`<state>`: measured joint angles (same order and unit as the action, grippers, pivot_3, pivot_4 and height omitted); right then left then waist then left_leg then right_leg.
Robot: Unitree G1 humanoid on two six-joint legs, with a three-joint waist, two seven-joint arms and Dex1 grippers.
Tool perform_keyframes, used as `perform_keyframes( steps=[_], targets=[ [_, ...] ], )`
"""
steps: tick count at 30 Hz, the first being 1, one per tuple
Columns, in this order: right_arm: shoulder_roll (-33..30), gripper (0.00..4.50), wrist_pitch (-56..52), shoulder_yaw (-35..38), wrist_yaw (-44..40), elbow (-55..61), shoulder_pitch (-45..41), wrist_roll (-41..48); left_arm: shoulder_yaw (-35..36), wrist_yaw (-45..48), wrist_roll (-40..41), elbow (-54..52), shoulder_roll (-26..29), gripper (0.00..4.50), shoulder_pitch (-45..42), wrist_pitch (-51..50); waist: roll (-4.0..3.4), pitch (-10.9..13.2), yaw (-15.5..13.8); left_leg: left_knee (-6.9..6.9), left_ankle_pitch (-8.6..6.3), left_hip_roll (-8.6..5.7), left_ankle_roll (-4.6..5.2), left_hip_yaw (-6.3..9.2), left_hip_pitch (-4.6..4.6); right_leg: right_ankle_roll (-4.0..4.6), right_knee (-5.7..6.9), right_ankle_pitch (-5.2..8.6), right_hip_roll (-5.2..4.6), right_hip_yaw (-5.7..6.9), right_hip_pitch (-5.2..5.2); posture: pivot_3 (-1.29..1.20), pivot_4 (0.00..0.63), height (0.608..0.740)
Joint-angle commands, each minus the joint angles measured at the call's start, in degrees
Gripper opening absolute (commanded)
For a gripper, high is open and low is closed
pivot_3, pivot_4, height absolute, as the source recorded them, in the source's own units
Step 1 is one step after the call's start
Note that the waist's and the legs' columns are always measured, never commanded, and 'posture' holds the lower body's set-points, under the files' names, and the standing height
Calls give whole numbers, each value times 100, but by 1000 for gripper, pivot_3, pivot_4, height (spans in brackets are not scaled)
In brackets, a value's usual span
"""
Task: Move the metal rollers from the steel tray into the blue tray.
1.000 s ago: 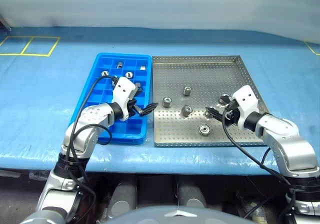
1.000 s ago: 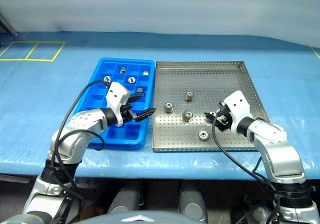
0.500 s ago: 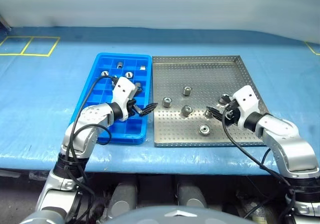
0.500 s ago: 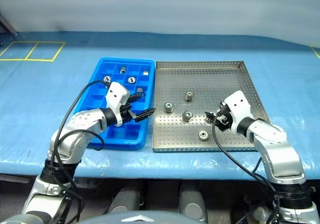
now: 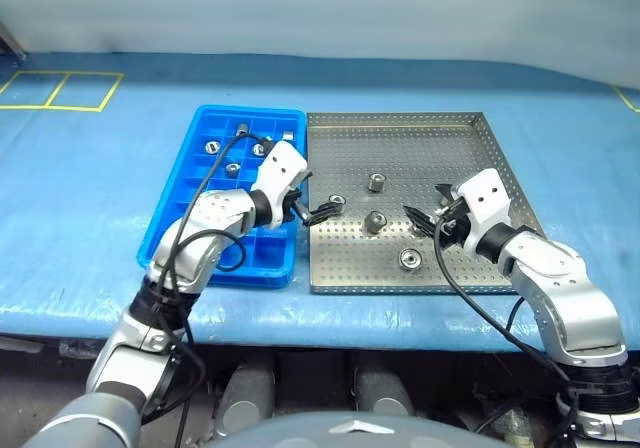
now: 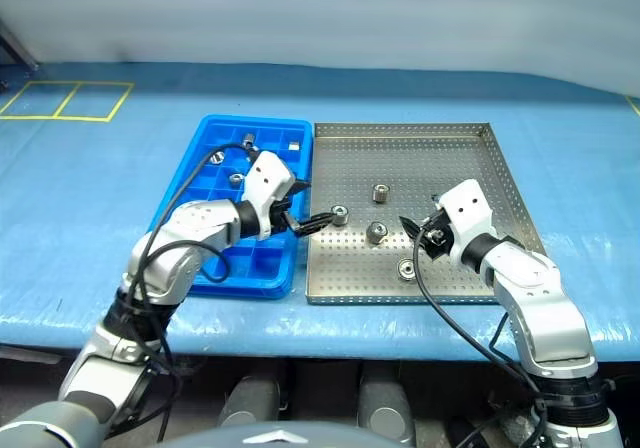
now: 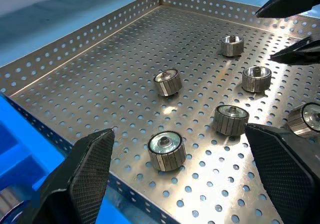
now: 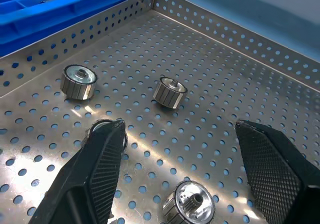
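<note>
The steel tray (image 5: 450, 138) — square, silver, its floor perforated with dots and edged by a low holed rim — lies flat, touching the blue tray (image 5: 175, 213) at its 9 o'clock side. Several metal rollers (image 5: 376, 182), short shiny cylinders with dark centre holes, are scattered around the steel tray's middle and toward 6 o'clock: some stand on end, one lies on its side. The blue tray — bright plastic, gridded into small square compartments — holds a few more rollers in cells toward its 12 o'clock end.
</note>
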<state>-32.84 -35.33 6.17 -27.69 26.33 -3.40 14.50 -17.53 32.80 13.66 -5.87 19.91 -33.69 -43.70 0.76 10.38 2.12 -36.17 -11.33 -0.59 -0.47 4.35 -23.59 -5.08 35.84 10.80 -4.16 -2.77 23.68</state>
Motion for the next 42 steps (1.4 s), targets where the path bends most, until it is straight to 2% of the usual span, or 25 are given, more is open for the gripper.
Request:
perform_keyframes(
  steps=[1,7,14,17,20,21,26,28,32,42],
  targets=[
    [88,3690,109,114,155,383,116,-29,-327,-77,-404,560,-173,4500,-379,43,0,0,22,0,0,0,0,-1,0,0,0,0,0,-1,0,-99,150,740],
    [239,3690,200,84,297,560,344,-98,-778,-15,-938,1639,-501,4500,-858,211,-1,0,140,1,0,0,0,-3,1,-1,1,-1,1,-5,2,-146,150,740],
    [311,3690,254,118,394,605,475,-129,-800,-93,-1318,2043,-582,4500,-979,78,-1,0,271,2,0,4,0,-3,3,-1,2,-1,5,-8,4,-150,150,740],
    [347,3725,269,82,447,584,457,-148,-802,-39,-1398,2039,-544,3905,-956,-1,-2,-1,296,3,0,7,0,-3,4,-1,4,-1,8,-9,4,-143,150,740],
    [397,3725,286,1,490,518,360,-182,-847,47,-1475,2009,-510,2843,-937,-46,-2,-1,323,3,0,8,0,-4,8,-1,9,-1,10,-11,4,-132,150,740],
    [417,3725,299,-23,496,496,326,-192,-862,62,-1502,1986,-503,2669,-930,-61,-3,-2,330,3,0,8,0,-3,9,-1,10,-1,10,-12,4,-127,150,740],
    [481,3725,362,-272,552,441,175,-377,-873,188,-1556,1898,-479,2669,-891,-123,-4,-2,333,4,0,10,0,-4,10,-1,11,-1,14,-14,4,-117,150,740],
    [583,3725,414,-356,584,413,119,-373,-841,226,-1563,1858,-464,2293,-860,-144,-4,-2,333,7,0,11,0,-3,10,-1,10,0,15,-14,5,-119,150,740],
    [756,3725,493,-576,661,243,31,-513,-680,337,-1462,1624,-392,1167,-812,-283,-4,-3,325,10,0,12,0,-1,10,0,10,0,18,-15,6,-118,150,740],
    [809,3725,648,-766,508,-21,-90,-553,-396,455,-1369,1301,-258,1167,-763,-440,-5,-3,316,9,0,14,0,0,10,-1,12,-1,21,-16,6,-99,150,740]
  ],
)
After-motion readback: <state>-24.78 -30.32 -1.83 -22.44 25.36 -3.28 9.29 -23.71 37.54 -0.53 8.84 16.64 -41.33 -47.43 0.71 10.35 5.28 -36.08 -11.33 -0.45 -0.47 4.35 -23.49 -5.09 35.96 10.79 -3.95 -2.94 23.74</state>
